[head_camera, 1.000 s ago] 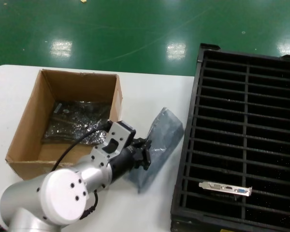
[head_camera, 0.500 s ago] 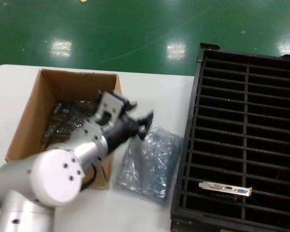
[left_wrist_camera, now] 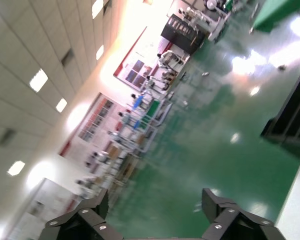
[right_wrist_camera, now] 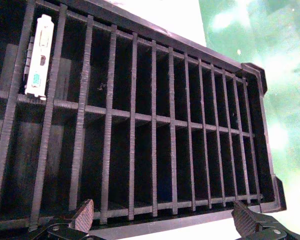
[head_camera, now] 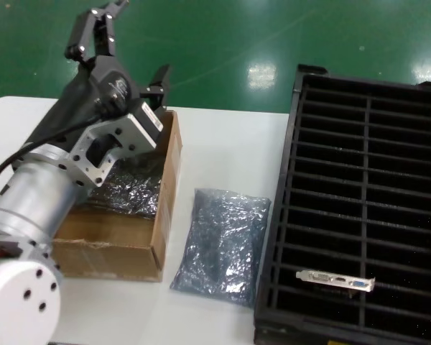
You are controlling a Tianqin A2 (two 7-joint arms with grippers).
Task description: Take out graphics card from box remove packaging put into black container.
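Observation:
The graphics card (head_camera: 335, 280) stands in a near slot of the black container (head_camera: 284, 187), only its silver bracket with the blue port showing. The right wrist view shows the same bracket (right_wrist_camera: 37, 57) in the black container (right_wrist_camera: 132, 115). The packaging (head_camera: 223, 241), a crinkly silvery bag, lies flat on the table between the box (head_camera: 108, 251) and the container. My left gripper (head_camera: 129, 50) is raised above the box's far side, open and empty, and faces the room (left_wrist_camera: 155, 200). My right gripper (right_wrist_camera: 163, 215) hovers open over the container, out of the head view.
Inside the box another crinkly silvery bag (head_camera: 133, 190) with dark contents lies partly behind my left arm. The white table (head_camera: 223, 144) ends at the green floor (head_camera: 223, 43) beyond the box and the container.
My left gripper let go of the silvery bag and swung up and left, from beside the box to above its far side. The bag now lies flat on the table.

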